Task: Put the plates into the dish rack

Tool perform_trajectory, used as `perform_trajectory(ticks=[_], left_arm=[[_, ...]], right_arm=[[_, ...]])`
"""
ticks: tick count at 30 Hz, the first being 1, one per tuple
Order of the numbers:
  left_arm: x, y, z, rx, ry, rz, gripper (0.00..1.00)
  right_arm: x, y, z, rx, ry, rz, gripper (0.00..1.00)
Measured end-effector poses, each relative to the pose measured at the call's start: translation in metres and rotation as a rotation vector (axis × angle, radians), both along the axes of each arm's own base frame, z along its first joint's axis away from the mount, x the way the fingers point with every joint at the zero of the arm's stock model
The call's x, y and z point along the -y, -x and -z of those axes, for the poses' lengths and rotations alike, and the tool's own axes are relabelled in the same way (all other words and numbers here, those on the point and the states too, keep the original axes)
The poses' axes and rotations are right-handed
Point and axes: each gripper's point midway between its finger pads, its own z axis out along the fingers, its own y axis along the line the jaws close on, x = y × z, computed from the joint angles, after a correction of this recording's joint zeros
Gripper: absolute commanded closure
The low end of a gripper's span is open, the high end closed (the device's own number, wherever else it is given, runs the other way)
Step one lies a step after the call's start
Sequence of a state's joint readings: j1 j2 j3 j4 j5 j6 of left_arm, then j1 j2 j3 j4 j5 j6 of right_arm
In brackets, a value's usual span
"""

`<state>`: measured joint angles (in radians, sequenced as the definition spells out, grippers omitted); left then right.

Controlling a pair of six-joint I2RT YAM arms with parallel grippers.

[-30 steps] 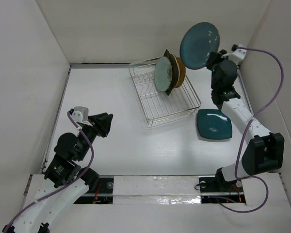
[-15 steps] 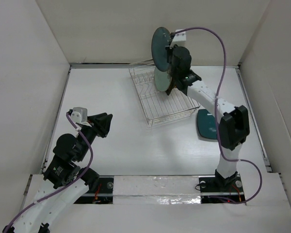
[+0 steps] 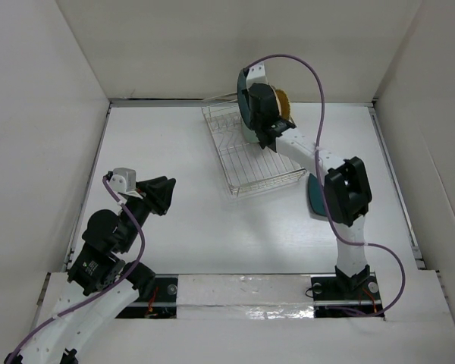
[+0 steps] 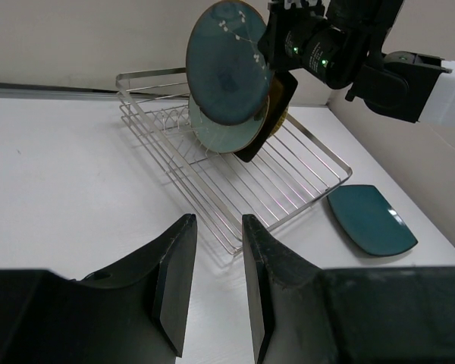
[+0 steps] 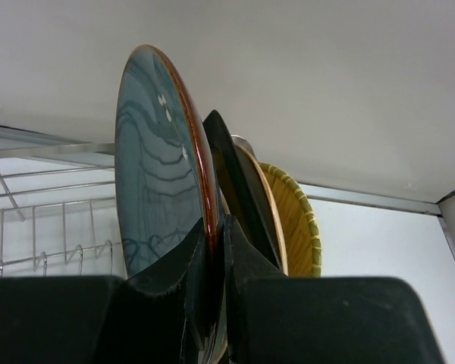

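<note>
Trouble, if it comes, looks likely at the rim: the right gripper (image 5: pixel 214 236) is clamped on the edge of the round teal plate (image 4: pixel 227 64), holding it upright over the back of the dish rack (image 4: pixel 307 182), just beside the pale green plate (image 4: pixel 216 138) already standing there. With the plate pinched only at its rim, it could swivel in the grip on the way down. Its lower edge could also knock the green plate or ride up on a tine rather than drop between two. Let go before it seats, it would probably tip forward into the open front rows or lean on its neighbours. Behind the green plate stand the black-rimmed square plate (image 5: pixel 239 189) and a tan plate (image 5: pixel 296 220), so a hard nudge might shift the whole row. The square teal plate (image 4: pixel 371 221) lies flat on the table (image 4: pixel 53 174) to the right of the rack, not yet loaded. The left gripper (image 4: pixel 216 224) hovers well apart, fingers parted and empty. No brand, label or writing can be read anywhere.
</note>
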<state>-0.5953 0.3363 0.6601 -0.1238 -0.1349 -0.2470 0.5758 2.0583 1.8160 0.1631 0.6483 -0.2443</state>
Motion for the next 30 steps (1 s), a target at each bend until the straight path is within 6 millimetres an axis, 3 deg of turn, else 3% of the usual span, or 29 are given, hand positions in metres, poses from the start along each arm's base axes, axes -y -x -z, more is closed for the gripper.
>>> perform_trajectory(ticks=[4, 10, 13, 14, 15, 18, 21, 24, 26, 28, 29, 30], left_arm=[[0.0, 0.0, 0.0, 0.0, 0.0, 0.0, 0.72], [0.0, 0.0, 0.0, -0.001, 0.0, 0.0, 0.72], [0.001, -0.001, 0.004, -0.006, -0.004, 0.0, 0.72], [0.001, -0.001, 0.005, -0.01, -0.006, 0.0, 0.72], [0.001, -0.001, 0.006, -0.012, -0.008, 0.0, 0.72], [0.001, -0.001, 0.006, -0.01, -0.006, 0.002, 0.72], [0.001, 0.0, 0.005, -0.008, -0.005, 0.005, 0.72], [0.002, 0.001, 0.004, -0.004, -0.003, 0.011, 0.72], [0.002, 0.002, 0.004, 0.0, -0.001, 0.016, 0.72], [0.002, 0.004, 0.002, 0.006, 0.003, 0.021, 0.72], [0.002, 0.005, 0.0, 0.012, 0.007, 0.024, 0.72], [0.001, 0.006, -0.001, 0.016, 0.009, 0.027, 0.72]], right_arm=[[-0.011, 0.007, 0.013, -0.013, 0.006, -0.012, 1.0], [-0.025, 0.025, 0.059, -0.084, 0.048, -0.026, 1.0], [-0.027, 0.026, 0.062, -0.071, 0.01, -0.02, 0.99], [-0.027, 0.026, 0.064, -0.068, -0.007, -0.016, 0.92], [-0.027, 0.026, 0.066, -0.065, -0.025, -0.013, 0.68], [-0.027, 0.029, 0.066, -0.062, -0.087, -0.013, 0.34], [-0.026, 0.043, 0.06, -0.076, -0.147, -0.036, 0.18], [-0.013, 0.063, 0.038, -0.076, -0.232, -0.065, 0.14], [0.005, 0.084, 0.016, -0.058, -0.321, -0.084, 0.17], [0.038, 0.108, -0.005, -0.02, -0.427, -0.081, 0.4], [0.057, 0.119, -0.011, -0.004, -0.469, -0.066, 0.6], [0.078, 0.131, -0.015, 0.012, -0.521, -0.05, 0.98]])
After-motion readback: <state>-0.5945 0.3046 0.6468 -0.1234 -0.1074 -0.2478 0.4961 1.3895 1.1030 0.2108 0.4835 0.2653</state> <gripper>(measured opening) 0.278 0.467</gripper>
